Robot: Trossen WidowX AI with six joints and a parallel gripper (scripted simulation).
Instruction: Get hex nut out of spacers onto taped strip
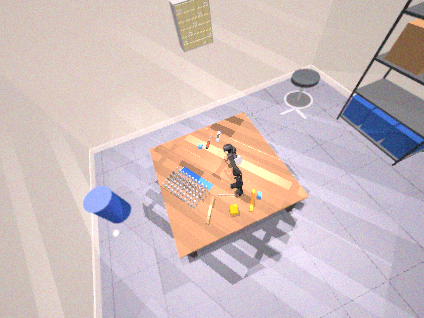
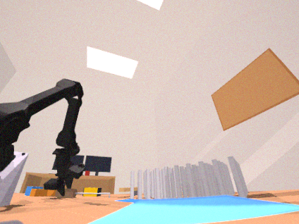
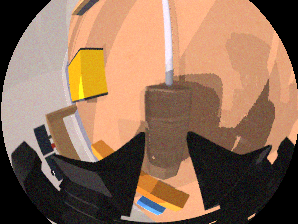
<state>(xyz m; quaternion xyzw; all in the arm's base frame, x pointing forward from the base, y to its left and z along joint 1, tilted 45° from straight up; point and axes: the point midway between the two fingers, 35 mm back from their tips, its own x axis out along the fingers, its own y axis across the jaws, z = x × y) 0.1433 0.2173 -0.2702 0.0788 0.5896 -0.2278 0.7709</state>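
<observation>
The metal spacers (image 1: 185, 189) (image 2: 187, 181) stand upright in rows, with the blue taped strip (image 1: 196, 177) (image 2: 211, 211) in front. The nut cannot be made out. A tool with a brown handle (image 2: 71, 193) (image 3: 167, 110) and a thin pale rod (image 1: 226, 195) (image 2: 93, 193) (image 3: 167, 45) lies at table level outside the field, its rod pointing towards the spacer side. My gripper (image 2: 65, 190) (image 3: 166, 136) is low over the handle, its fingers loosened but very close on both sides. Any gap is too small to see clearly.
A yellow block (image 1: 234, 210) (image 2: 91, 191) (image 3: 90, 75), an orange bar (image 1: 253, 199) (image 3: 165, 191) and a blue block (image 1: 259, 195) (image 3: 151, 205) lie near the tool. A wooden stick (image 1: 210, 210) lies beside the field. A red item (image 1: 208, 144) and a white item (image 1: 218, 135) are across the table.
</observation>
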